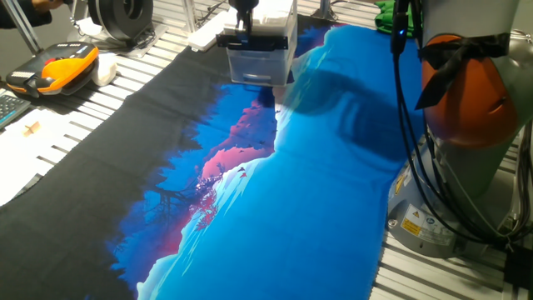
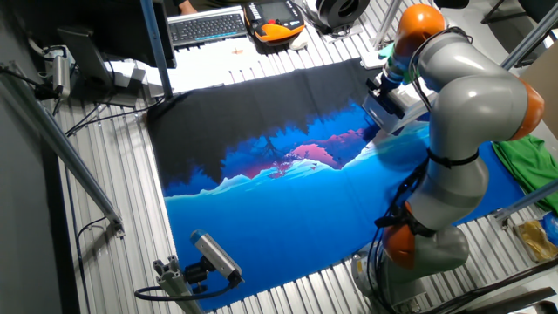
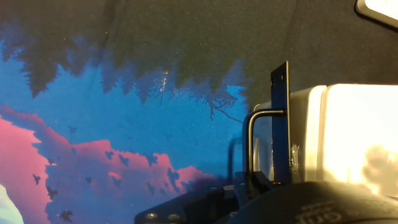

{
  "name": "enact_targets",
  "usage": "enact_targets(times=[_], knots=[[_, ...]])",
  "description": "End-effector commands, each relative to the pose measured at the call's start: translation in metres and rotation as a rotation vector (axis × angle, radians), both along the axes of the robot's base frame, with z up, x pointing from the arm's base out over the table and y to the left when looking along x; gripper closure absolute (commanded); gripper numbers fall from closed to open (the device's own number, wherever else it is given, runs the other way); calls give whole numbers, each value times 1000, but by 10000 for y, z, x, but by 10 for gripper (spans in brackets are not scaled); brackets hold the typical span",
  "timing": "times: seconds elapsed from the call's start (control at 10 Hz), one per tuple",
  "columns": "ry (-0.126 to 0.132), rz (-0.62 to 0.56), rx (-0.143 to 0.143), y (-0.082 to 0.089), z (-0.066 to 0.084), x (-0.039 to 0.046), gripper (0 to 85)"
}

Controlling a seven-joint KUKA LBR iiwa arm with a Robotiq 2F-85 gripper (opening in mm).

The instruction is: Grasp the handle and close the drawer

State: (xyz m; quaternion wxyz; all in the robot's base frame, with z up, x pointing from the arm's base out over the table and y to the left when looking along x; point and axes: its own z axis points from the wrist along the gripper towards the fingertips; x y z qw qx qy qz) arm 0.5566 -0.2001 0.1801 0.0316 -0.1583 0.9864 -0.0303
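The small white-translucent drawer cabinet (image 1: 260, 62) stands at the far end of the cloth. Its top white drawer (image 3: 339, 130) has a dark front strip (image 3: 280, 124), also seen in one fixed view (image 1: 254, 39). The handle (image 3: 251, 140), a thin dark bar, stands off that strip. My black gripper (image 1: 244, 20) hangs right over the drawer front. In the hand view the handle's lower end runs into my gripper (image 3: 258, 184), which looks shut on it. The fingers show only at the bottom edge. The strip sits close to the cabinet body. In the other fixed view the arm hides part of the cabinet (image 2: 384, 112).
A blue, pink and black printed cloth (image 1: 275, 192) covers the table. An orange and black device (image 1: 62, 68) and a white object (image 1: 104, 70) lie at the left. The orange and grey arm base (image 1: 466, 92) stands at the right, with green cloth (image 2: 523, 166) beside it.
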Motion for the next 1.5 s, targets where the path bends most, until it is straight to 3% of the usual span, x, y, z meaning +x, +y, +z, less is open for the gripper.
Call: enact_targets(times=[0.0, 0.5, 0.8, 1.4], knots=[[0, 1, 2, -2, 1, 1, 850], [-12, 11, 7, 4, -34, 13, 850], [2, 28, 16, -57, 17, 22, 850], [-10, 53, 4, -93, -43, 38, 850]])
